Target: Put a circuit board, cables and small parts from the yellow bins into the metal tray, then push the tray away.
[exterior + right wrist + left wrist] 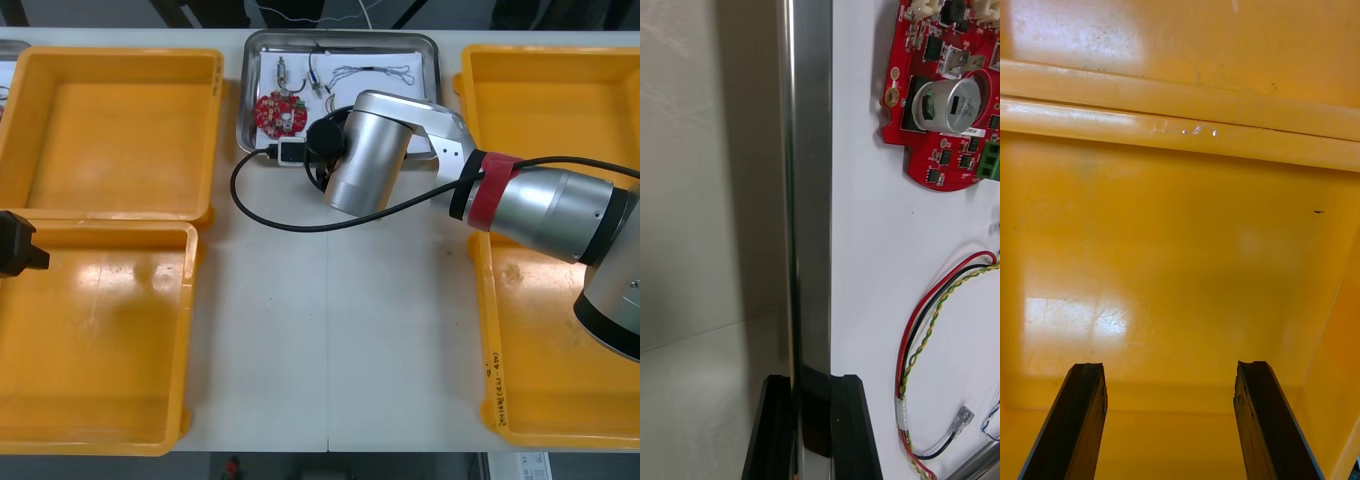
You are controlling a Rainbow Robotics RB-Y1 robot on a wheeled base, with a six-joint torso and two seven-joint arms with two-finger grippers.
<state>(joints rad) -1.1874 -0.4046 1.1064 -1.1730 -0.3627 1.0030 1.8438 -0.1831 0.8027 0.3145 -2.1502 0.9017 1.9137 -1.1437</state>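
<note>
At six o'clock on the tray (432,48), the right claw (811,394) pinches its rim; board (279,111), cables (375,72) and parts (288,73) lie inside, so only the push remains. Spread, the left claw (1169,371) hovers at nine o'clock.

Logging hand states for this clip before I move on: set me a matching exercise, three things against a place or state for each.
Things:
1. right hand
2. left hand
3. circuit board

Places or states:
A. lying inside the metal tray, on its white floor
B. open, over a yellow bin
C. shut on the metal tray's rim

Pairs: 1-C; 2-B; 3-A
</note>
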